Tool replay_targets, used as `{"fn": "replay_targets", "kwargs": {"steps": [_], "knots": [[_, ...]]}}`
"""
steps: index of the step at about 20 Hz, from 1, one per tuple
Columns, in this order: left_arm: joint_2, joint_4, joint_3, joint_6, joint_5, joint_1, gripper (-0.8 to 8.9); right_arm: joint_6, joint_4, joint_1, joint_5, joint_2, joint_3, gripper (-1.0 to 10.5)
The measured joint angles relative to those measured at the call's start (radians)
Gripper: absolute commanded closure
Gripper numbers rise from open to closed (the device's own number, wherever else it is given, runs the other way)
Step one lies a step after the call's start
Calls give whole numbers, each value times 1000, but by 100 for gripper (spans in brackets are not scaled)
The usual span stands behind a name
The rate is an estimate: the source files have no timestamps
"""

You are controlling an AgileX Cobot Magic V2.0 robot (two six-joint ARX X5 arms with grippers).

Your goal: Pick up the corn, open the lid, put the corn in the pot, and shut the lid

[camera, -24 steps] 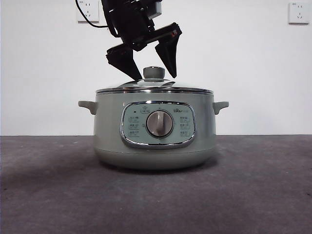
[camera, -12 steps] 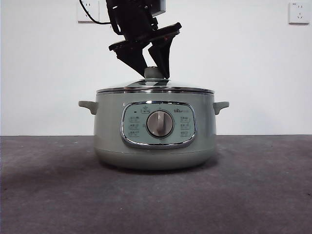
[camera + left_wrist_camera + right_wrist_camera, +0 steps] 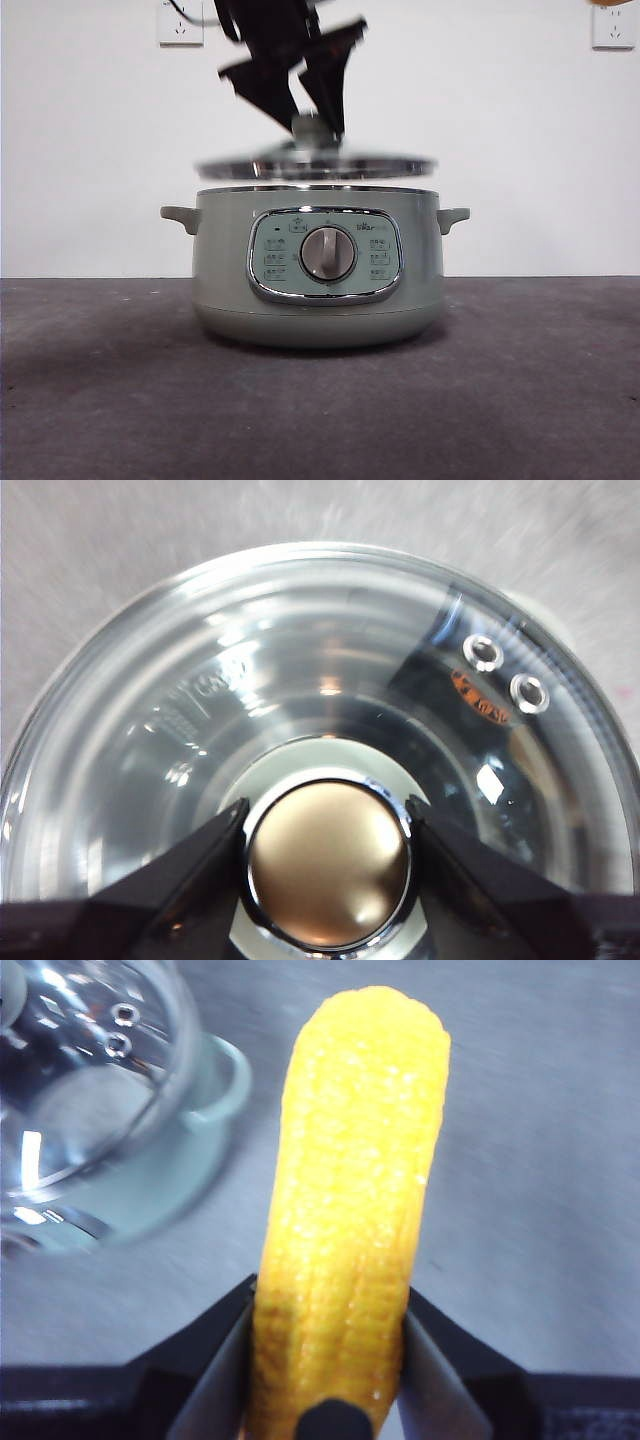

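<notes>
Left gripper [image 3: 325, 845]: my jaws clamp the knob of the lid [image 3: 315, 165], which hangs just above the pot [image 3: 316, 265], rim clear.

Right gripper [image 3: 330, 1360]: my jaws pinch the corn [image 3: 350, 1200], long axis pointing outward from them, beside the pot, not yet above its opening.

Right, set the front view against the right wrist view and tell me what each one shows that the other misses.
Only the front view shows the left pincer shut on the knob of the lid, the lid raised clear of the pot's rim, and the pot's front panel and silver dial. Only the right wrist view shows the right pincer shut on the corn, held above the table. Both show the glass lid and the green pot with a side handle.
</notes>
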Motion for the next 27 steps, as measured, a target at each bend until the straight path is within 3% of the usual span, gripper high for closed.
{"fn": "replay_targets", "kwargs": {"steps": [5, 11, 16, 21, 27], "knots": [[-116, -14, 35, 27, -12, 45, 823, 35, 98, 24, -156, 100, 0, 958], [-141, -62, 35, 31, -15, 216, 822, 65, 153, 187, -163, 371, 116, 957], [-163, -70, 35, 31, -5, 378, 823, 76, 150, 283, -187, 650, 315, 958], [-163, -89, 35, 30, 71, 481, 823, 77, 149, 322, -189, 874, 505, 958], [-163, -89, 35, 30, 87, 528, 823, 79, 150, 320, -179, 1015, 537, 958]]}}
